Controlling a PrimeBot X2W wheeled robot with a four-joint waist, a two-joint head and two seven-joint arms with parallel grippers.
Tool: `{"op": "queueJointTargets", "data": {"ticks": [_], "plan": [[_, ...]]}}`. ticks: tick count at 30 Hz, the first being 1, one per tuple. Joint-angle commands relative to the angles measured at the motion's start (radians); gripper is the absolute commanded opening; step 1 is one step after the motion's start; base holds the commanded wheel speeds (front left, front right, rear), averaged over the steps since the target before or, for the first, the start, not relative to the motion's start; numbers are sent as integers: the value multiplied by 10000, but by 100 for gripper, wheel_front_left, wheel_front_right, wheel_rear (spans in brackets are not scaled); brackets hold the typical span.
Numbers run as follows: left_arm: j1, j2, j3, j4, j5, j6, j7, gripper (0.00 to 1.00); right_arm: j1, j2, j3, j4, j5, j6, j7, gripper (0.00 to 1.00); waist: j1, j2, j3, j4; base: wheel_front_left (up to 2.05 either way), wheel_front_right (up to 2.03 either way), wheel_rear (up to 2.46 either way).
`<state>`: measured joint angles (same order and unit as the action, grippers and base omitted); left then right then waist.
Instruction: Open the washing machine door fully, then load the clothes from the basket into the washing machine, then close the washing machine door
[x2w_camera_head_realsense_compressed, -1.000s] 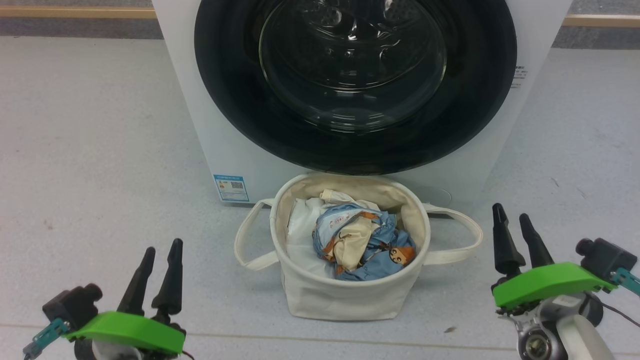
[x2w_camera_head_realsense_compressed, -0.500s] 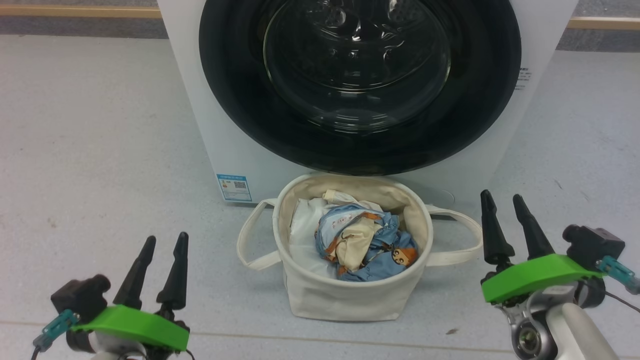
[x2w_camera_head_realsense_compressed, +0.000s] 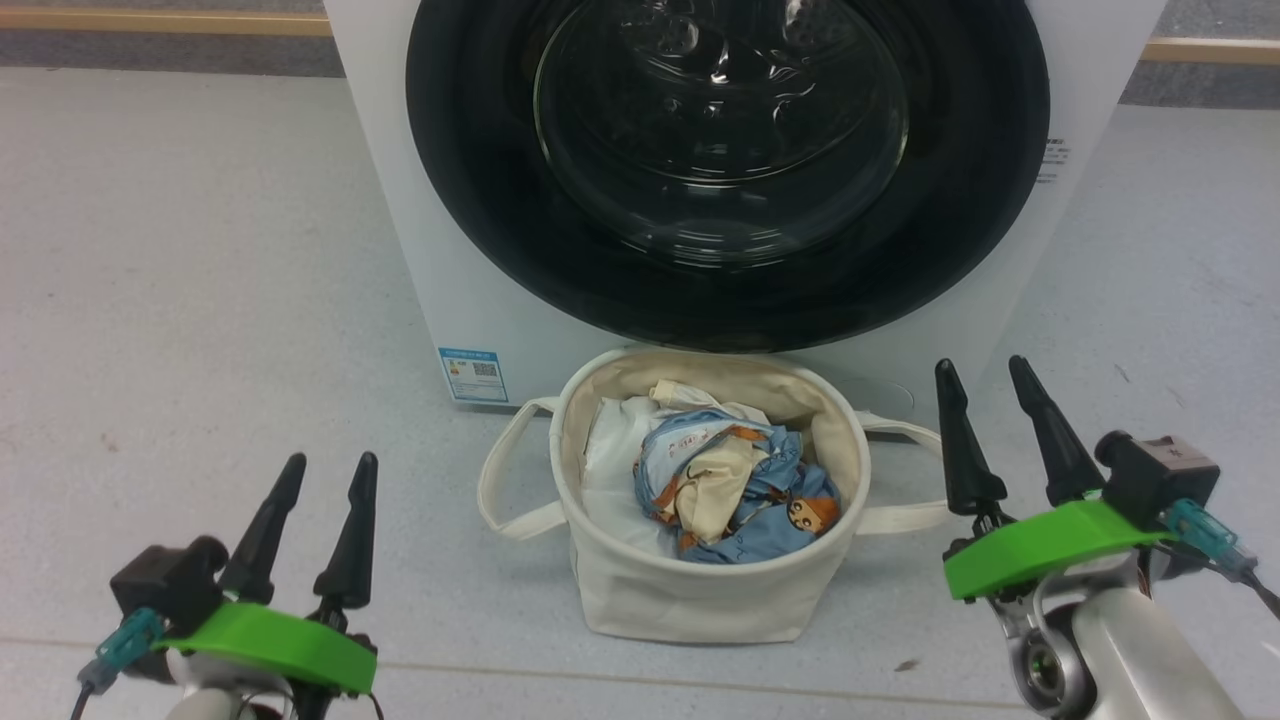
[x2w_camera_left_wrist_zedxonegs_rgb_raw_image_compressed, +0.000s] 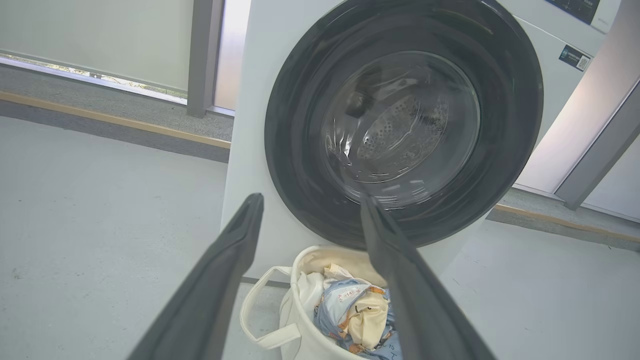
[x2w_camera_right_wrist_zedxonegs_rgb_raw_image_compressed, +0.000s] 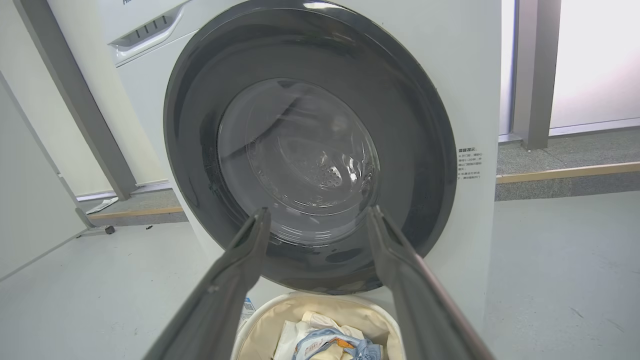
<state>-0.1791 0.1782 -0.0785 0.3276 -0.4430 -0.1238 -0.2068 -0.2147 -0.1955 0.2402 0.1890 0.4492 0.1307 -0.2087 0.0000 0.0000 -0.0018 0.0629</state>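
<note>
Beside the basket, left end effector and right end effector gape empty.

We see a white washing machine whose door has a glossy black rim around clear, dark-looking glass. A small blue label sticker sits on the white front. The basket is plain cream canvas. In it, the clothes are light blue, printed with orange-brown cartoon bears, with a cream piece among them, beside a plain white bundle. The floor is pale grey, faintly speckled, edged by a tan strip. The left gripper and right gripper each have black fingers above a bright green plate.
</note>
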Motion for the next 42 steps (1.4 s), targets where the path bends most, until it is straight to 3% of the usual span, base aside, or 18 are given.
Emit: {"op": "queueJointTargets", "data": {"ticks": [1, 12, 42], "plan": [[-667, 326, 336, -304, 363, -61, -224, 100, -543, -171, 246, -414, -370, 0, -204, 100, 0, 0, 2, 7, 0, 0, 0], [-885, 517, 322, -252, 1406, -69, -546, 100, -772, -340, 672, -492, -1470, 0, -527, 100, 0, 0, -7, 52, 0, 0, 0], [-873, 611, 345, -158, 989, -69, -550, 100, -606, -275, 422, -318, -1376, 0, -531, 100, 0, 0, 42, -19, 0, 0, 0]]}}
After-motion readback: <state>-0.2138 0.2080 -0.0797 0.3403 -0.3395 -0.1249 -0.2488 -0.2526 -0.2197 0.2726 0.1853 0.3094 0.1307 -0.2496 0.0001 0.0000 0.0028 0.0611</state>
